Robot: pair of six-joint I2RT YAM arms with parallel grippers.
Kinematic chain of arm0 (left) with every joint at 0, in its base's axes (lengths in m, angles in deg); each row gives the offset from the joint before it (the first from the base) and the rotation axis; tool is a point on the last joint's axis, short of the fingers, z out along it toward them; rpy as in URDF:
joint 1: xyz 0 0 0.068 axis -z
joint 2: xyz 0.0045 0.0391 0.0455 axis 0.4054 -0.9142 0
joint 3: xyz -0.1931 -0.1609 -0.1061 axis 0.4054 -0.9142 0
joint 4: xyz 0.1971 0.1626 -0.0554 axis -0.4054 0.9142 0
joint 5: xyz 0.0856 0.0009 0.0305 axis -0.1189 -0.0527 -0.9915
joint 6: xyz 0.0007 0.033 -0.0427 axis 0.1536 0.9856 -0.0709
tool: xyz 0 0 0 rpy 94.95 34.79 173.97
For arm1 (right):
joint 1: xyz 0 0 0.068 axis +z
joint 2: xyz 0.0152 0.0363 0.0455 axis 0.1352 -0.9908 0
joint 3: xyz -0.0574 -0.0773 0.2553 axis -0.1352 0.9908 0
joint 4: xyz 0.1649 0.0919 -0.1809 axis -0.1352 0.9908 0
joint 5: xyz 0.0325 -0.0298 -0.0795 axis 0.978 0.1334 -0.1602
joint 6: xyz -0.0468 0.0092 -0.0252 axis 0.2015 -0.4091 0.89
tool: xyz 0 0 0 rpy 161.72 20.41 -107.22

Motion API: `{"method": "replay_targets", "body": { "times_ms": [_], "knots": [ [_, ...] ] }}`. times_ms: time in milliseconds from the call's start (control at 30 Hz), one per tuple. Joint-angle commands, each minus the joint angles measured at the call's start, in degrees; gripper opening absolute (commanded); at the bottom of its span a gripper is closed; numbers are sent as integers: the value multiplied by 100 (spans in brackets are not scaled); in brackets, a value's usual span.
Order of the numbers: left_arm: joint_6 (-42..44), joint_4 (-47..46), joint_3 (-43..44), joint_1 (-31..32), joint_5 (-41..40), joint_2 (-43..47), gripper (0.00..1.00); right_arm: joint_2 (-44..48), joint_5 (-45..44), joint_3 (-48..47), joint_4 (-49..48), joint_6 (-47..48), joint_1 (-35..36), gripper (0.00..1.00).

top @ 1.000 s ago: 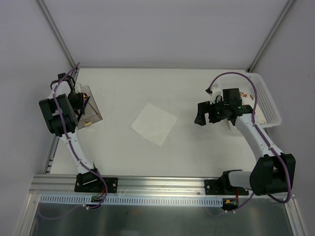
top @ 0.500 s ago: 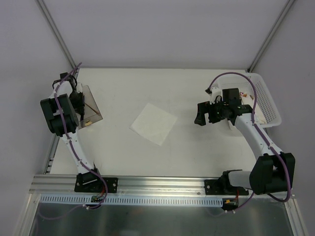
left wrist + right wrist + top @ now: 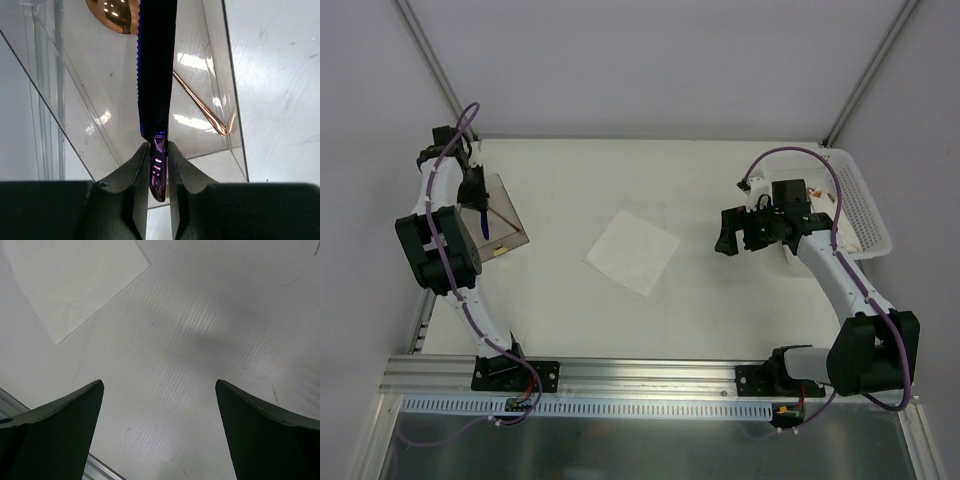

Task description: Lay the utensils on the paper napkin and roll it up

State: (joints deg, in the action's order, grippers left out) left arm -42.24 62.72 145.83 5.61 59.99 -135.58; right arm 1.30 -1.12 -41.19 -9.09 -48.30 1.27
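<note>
**Left claw pinching knife at container, napkin flat mid-table, right claw spread**

Far left of the paper napkin (image 3: 632, 251): clear smoky container (image 3: 507, 215) lying near the table (image 3: 580, 180) edge. The left gripper (image 3: 473, 192) is over it, fingers (image 3: 142, 170) pressed onto the handle end of 1 dark blue-purple knife (image 3: 156, 75). The blade has a serrated edge and points away from the claw across the container's inside. Cannot tell if the tip touches the wall. From the top view the knife (image 3: 483, 222) shows as a short blue streak inside the container outline.

Also in the container, left wrist view: 1 shiny copper spoon (image 3: 114, 14) left of the blade, and 1 thin copper handle (image 3: 197, 102) lying slantwise right of the blade.

Napkin: white square, flat, turned like a diamond, nothing on it, apart from both claws.

Right of the napkin: right gripper (image 3: 726, 240) above bare table, jaws spread wide, holding nothing. Its wrist view catches a napkin corner (image 3: 70, 280) at upper left.

Far right of the napkin: white perforated basket (image 3: 865, 205) at the table edge.
</note>
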Motion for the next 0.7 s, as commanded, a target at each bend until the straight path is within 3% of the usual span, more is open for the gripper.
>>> {"method": "replay_targets", "body": {
  "times_ms": [0, 333, 533, 667],
  "knots": [
    [-158, 46, 65, 90, 10, 455, 0, 125, 54, -187, 30, -7, 28, 99],
    [-948, 64, 74, 423, -271, 2009, 0, 89, 80, -196, 30, -68, 19, 99],
    [-1580, 231, -23, 1574, -844, 2608, 0, 37, 106, -196, 22, -156, 1, 99],
    [-2843, 231, -304, 2259, -745, 2689, 0, 19, 89, -205, 22, -200, -34, 99]
  ]
}}
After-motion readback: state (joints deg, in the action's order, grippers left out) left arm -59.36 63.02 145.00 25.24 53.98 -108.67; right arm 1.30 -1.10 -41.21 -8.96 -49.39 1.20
